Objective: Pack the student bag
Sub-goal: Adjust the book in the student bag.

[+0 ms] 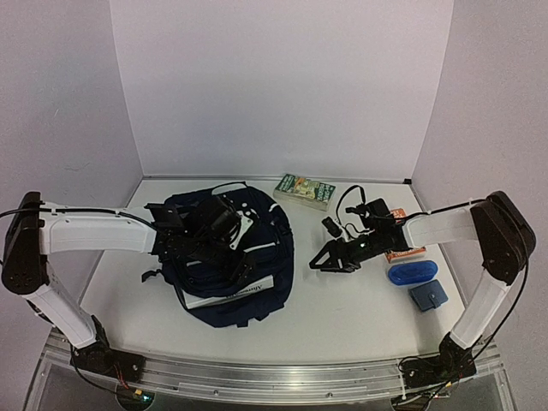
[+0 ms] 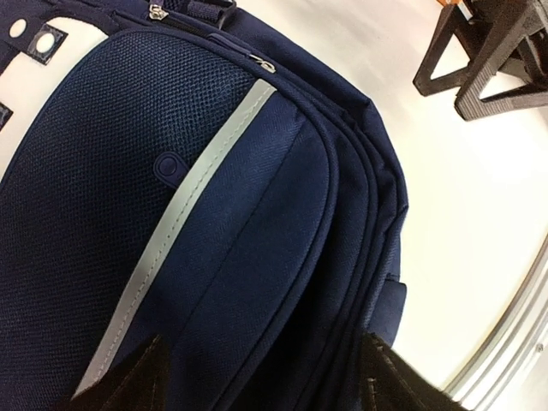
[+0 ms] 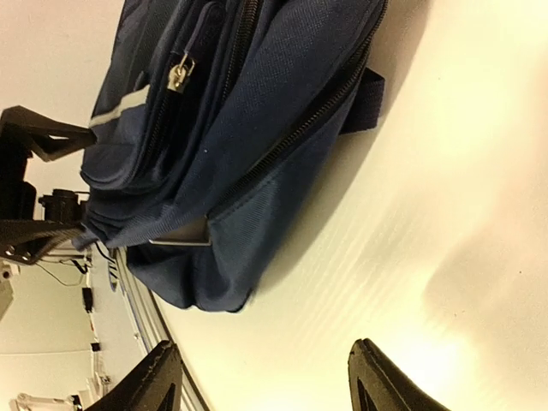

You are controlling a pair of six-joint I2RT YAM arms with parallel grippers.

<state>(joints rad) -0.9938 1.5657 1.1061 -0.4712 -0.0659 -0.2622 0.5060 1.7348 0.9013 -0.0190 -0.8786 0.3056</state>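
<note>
The student bag (image 1: pixel 248 265) lies flat at the table's middle left, navy with grey-white stripes. A white notebook edge (image 1: pixel 233 294) pokes from its near side. My left gripper (image 1: pixel 224 224) hovers over the bag's top with its jaws open. In the left wrist view the fingers (image 2: pixel 144 377) straddle the navy fabric (image 2: pixel 214 257) without pinching it. My right gripper (image 1: pixel 330 257) stands open just right of the bag, low over the table. In the right wrist view its fingertips (image 3: pixel 385 381) frame bare table, with the bag's zipped side (image 3: pixel 248 137) ahead.
A green paperback (image 1: pixel 304 190) lies at the back. At the right lie an orange box (image 1: pixel 406 253), a blue oval pouch (image 1: pixel 411 273) and a small grey-blue case (image 1: pixel 427 295). The metal table rail (image 1: pixel 257 372) runs along the front.
</note>
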